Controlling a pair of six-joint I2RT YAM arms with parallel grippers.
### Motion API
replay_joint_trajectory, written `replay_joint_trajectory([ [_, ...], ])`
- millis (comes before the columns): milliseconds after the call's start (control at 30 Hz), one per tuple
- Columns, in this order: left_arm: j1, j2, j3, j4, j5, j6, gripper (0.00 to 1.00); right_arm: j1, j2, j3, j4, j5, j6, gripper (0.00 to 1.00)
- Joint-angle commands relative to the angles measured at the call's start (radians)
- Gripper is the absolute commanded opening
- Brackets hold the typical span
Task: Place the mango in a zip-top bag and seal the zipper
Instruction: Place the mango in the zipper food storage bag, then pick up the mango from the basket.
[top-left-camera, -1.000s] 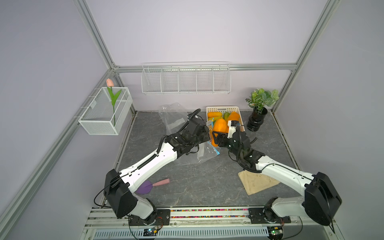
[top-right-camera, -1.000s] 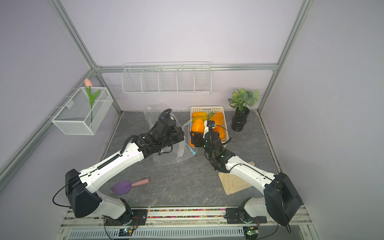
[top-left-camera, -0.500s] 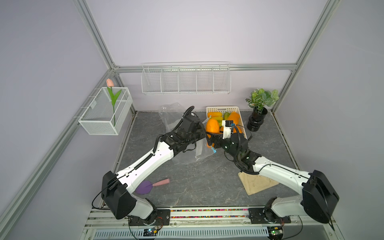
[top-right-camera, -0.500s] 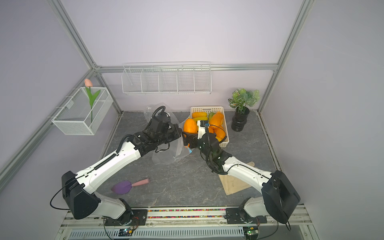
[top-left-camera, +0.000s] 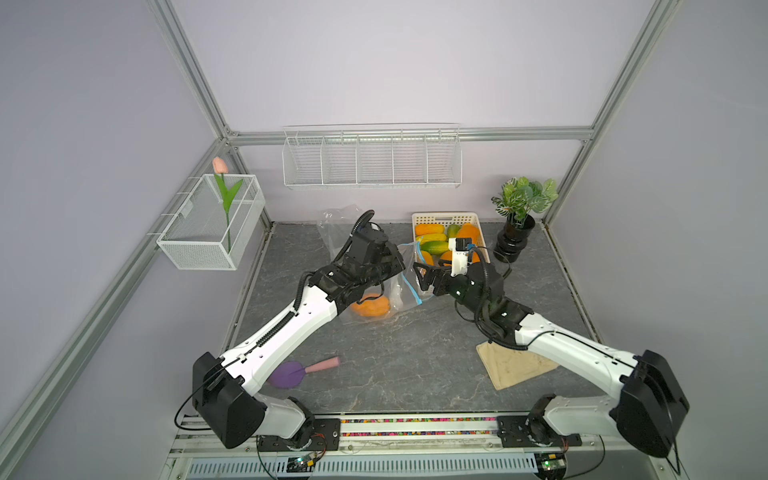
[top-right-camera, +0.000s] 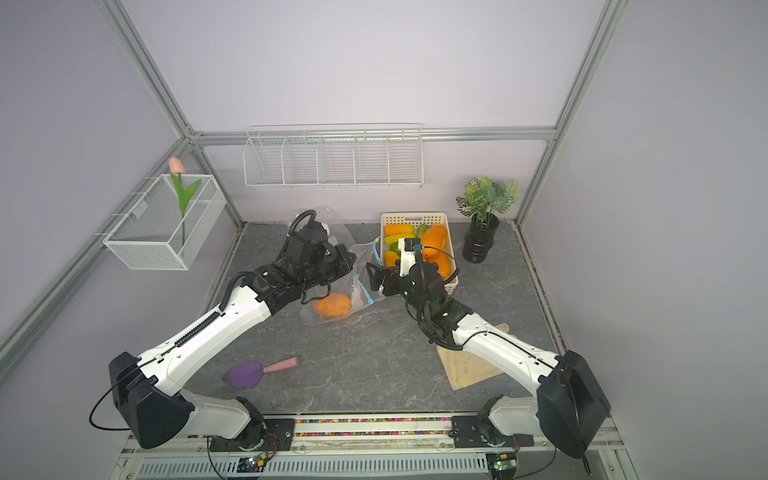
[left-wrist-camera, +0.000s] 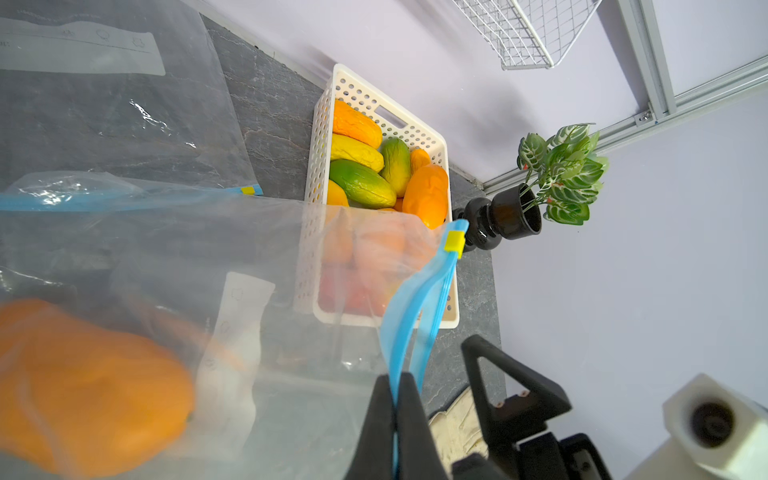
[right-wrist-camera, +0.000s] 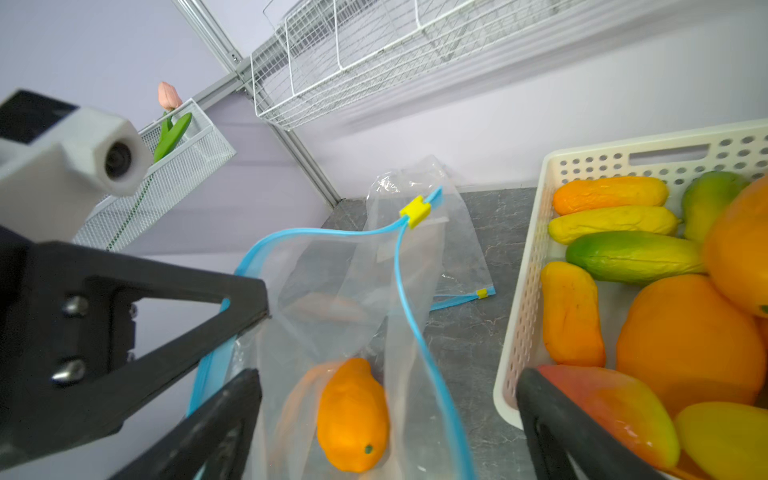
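Just freed by the spread right hand (top-left-camera: 419, 276), the orange mango (right-wrist-camera: 353, 415) lies in the clear zip-top bag (right-wrist-camera: 332, 291) beside the white perforated basket (top-left-camera: 444, 216), its rim clamped by the left hand (left-wrist-camera: 395, 384); sealing remains.

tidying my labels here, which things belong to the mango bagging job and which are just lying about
Job: mango, zip-top bag, yellow slider, left gripper shut on the bag's edge, open right gripper.
Lying about: fruit basket, spare bag, purple scoop, cloth, potted plant, tulip.
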Motion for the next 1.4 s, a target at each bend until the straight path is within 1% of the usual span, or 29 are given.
replay_joint_trajectory([
  [0,0.033,-0.060,-0.016,-0.001,0.025,0.007,0.00,-0.072,-0.074,0.070,-0.226,0.031,0.030,0.95],
  [33,0.035,-0.075,-0.020,-0.003,0.015,0.022,0.00,-0.105,-0.076,0.083,-0.301,0.048,0.057,0.92],
  [100,0.037,-0.086,-0.022,-0.016,-0.003,0.053,0.00,-0.187,-0.044,0.117,-0.418,0.038,0.101,0.91],
  [133,0.037,-0.082,-0.020,-0.029,0.001,0.067,0.00,-0.227,-0.009,0.147,-0.478,0.020,0.122,0.91],
  [200,0.037,-0.069,-0.027,-0.029,0.034,0.106,0.00,-0.282,0.097,0.243,-0.581,-0.027,0.117,0.90],
  [300,0.037,-0.060,-0.060,-0.009,0.059,0.111,0.00,-0.313,0.278,0.416,-0.712,-0.017,0.092,0.89],
  [433,0.037,-0.065,-0.109,0.024,0.075,0.102,0.00,-0.353,0.477,0.596,-0.786,0.034,0.088,0.89],
  [500,0.037,-0.064,-0.125,0.030,0.086,0.099,0.00,-0.370,0.572,0.703,-0.840,0.074,0.088,0.89],
  [567,0.037,-0.060,-0.135,0.034,0.099,0.100,0.00,-0.377,0.660,0.803,-0.916,0.146,0.108,0.89],
  [600,0.037,-0.059,-0.138,0.034,0.103,0.102,0.00,-0.384,0.702,0.854,-0.951,0.142,0.118,0.89],
  [700,0.037,-0.062,-0.156,0.043,0.110,0.105,0.00,-0.390,0.785,0.930,-0.965,0.167,0.133,0.89],
  [867,0.037,-0.069,-0.175,0.045,0.107,0.099,0.00,-0.404,0.945,1.112,-1.066,0.178,0.121,0.89],
  [1000,0.037,-0.072,-0.184,0.038,0.096,0.097,0.00,-0.409,1.004,1.168,-1.068,0.166,0.110,0.90],
  [1067,0.037,-0.067,-0.181,0.027,0.090,0.101,0.00,-0.411,1.009,1.166,-1.045,0.148,0.099,0.94],
  [1100,0.037,-0.064,-0.180,0.026,0.089,0.102,0.00,-0.410,1.007,1.167,-1.040,0.146,0.096,0.99],
  [1133,0.037,-0.065,-0.178,0.023,0.090,0.101,0.00,-0.410,1.003,1.167,-1.036,0.144,0.084,0.94],
  [1200,0.036,-0.065,-0.176,0.023,0.089,0.104,0.00,-0.410,0.976,1.146,-1.024,0.142,0.064,0.79],
  [1367,0.037,-0.059,-0.152,0.012,0.078,0.108,0.00,-0.411,0.799,0.966,-0.878,0.112,-0.009,0.61],
])
